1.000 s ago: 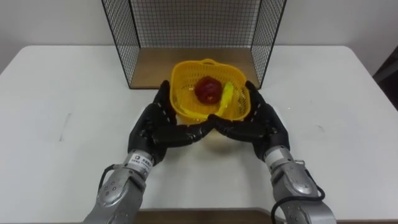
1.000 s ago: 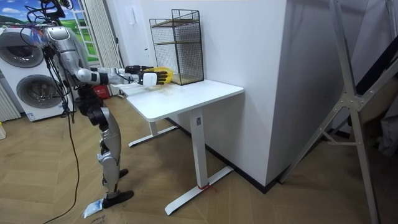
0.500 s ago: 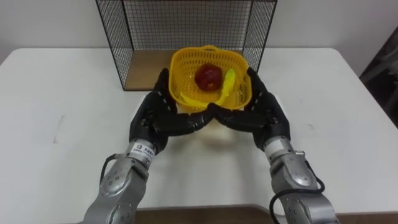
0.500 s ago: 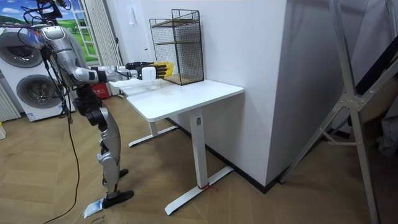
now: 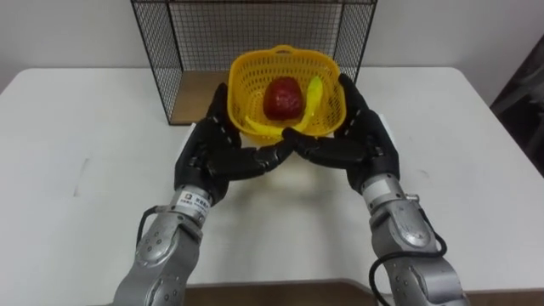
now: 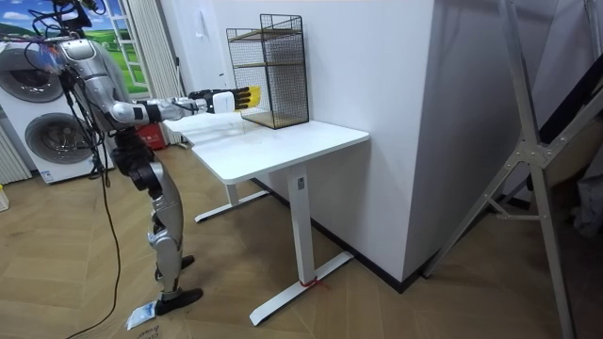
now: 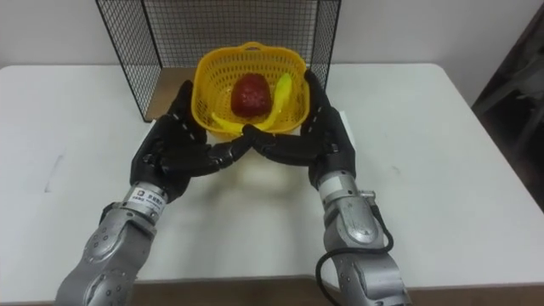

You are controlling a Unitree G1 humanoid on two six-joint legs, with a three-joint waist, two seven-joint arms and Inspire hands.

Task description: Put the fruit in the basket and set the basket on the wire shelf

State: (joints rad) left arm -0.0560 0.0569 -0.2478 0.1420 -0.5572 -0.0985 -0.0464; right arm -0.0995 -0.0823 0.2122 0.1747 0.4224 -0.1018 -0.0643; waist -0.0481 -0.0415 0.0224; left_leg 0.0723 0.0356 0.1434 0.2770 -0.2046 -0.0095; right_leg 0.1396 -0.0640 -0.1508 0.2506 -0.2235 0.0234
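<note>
A yellow plastic basket (image 5: 326, 109) holds a red apple (image 5: 283, 98) and a yellow banana (image 5: 313, 95). My left hand (image 5: 211, 155) and right hand (image 5: 364, 150) cradle it from both sides, fingers straight along its walls, thumbs meeting under its near side. The basket hangs above the white table (image 5: 85, 170), right at the open front of the black wire shelf (image 5: 255, 30). In the room view I stand at the table's end, arms stretched out, with the basket (image 6: 247, 96) level with the shelf's (image 6: 281, 66) lower part.
The wire shelf has a wooden floor (image 5: 194, 93) and mesh side walls set wider apart than the basket's width. A washing machine (image 6: 42, 132) stands behind me in the room view. A wall runs behind the table.
Both hands have raised the basket off the table, in front of the shelf's opening. The fruit has stayed inside.
</note>
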